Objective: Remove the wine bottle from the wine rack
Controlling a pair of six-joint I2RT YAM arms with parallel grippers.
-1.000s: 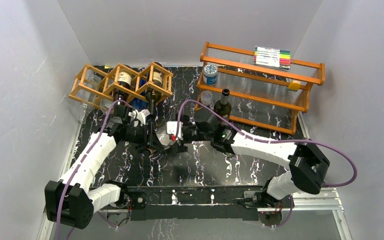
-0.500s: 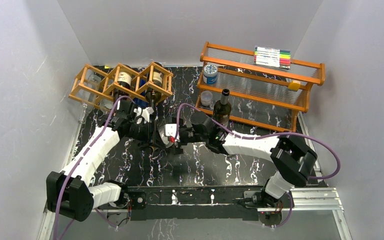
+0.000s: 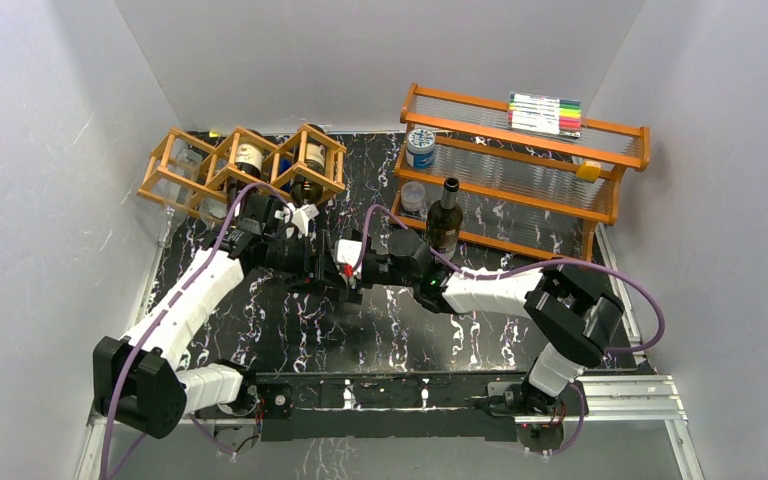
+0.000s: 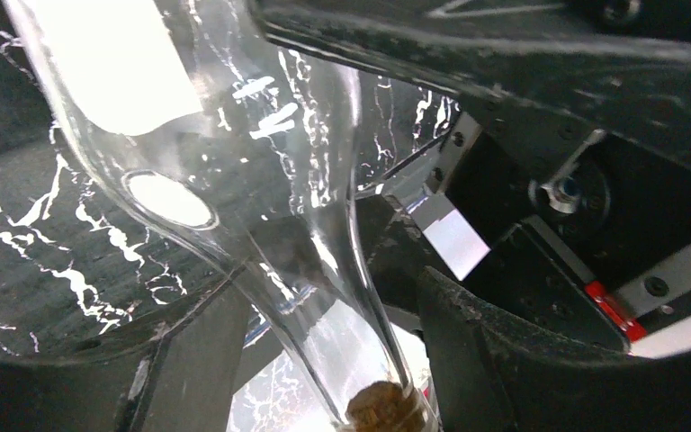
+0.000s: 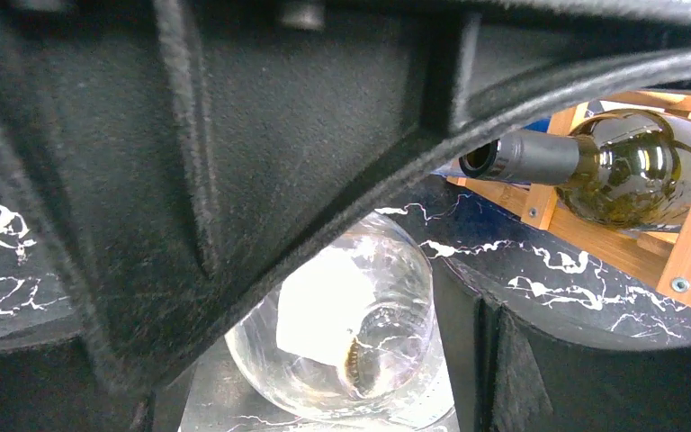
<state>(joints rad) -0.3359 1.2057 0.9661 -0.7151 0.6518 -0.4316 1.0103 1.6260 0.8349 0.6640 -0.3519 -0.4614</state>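
At bench (image 3: 380,330) ctr the left gripper (image 3: 318,272) has its fingers part-way apart, straddling the neck of the clear wine bottle (image 4: 261,225), w/ a sliver of light btwn glass and one finger. A cork (image 4: 382,402) sits in the mouth. The right gripper (image 3: 352,270) meets it from 3 o'clock, fingers spread wide w/ the bottle's fat end btwn them; can't tell if either pad touches glass. The bottle is off the wine rack (image 5: 612,247), down low at the 6 o'clock side of the rack's right-hand end and apart from it, white label (image 5: 310,315) on its flank; can't tell if it rests on the bench. The rack sits at 11 o'clock, near the back-left corner, w/ a green bottle (image 5: 630,171) lying in an end cell, neck poking out toward the grippers, and other dark bottles in the neighbouring cells. At 1 o'clock stands an orange three-tier shelf (image 3: 642,146) w/ clear slats: marker pack (image 3: 545,113) on top, blue-topped tin (image 3: 421,147) under the top tier at its left end, dark upright bottle (image 3: 447,215) at its front. The bench top is black w/ white marble-style veins all over. Pale grey walls (image 3: 360,60) box it in on the left, back & right. An alu rail (image 3: 390,395) at 6 o'clock carries both arm bases.
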